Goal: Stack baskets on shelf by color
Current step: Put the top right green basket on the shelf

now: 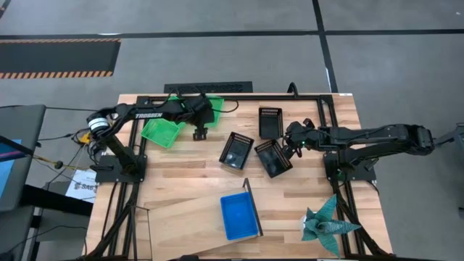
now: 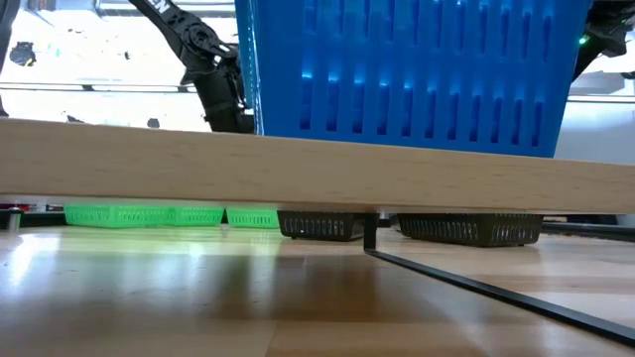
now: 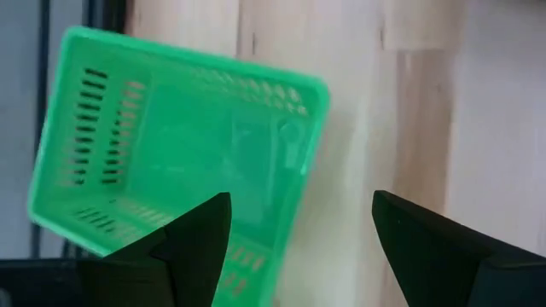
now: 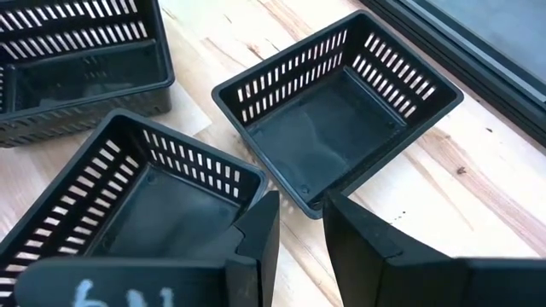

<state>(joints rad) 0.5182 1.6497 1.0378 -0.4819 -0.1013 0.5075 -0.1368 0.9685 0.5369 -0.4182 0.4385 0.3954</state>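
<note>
The left claw (image 1: 199, 133) hangs over the far left part of the desk (image 1: 188, 174), its two dark fingers (image 3: 192, 247) spread wide with nothing between them. Just beside it lies a green basket (image 1: 162, 132), turned at an angle to the desk's edges, open side up; in the left wrist view a second green basket (image 3: 171, 162) sits tilted to the left of the gap of the fingers. This second green basket (image 1: 210, 105) shows behind the arm at the far edge, partly hidden by it.

The right claw (image 1: 293, 141) reaches in from the right; its fingers (image 4: 260, 234) stand close together with only a narrow gap, gripping nothing that shows. It is at the rim of one black basket (image 1: 273, 157), which lies skewed, long axis running diagonally from far-left to near-right. A second black basket (image 1: 270, 122) lies just beyond, long axis running near to far. The third black basket (image 1: 236, 151) sits to the left of these, also tilted, and all three are open side up.

Nearer the front stands the shelf (image 1: 199, 210), its plank angled across the desk, with a blue basket (image 1: 239, 215) on it beside the thin black upright (image 1: 252, 206); the basket's long axis runs near to far.
</note>
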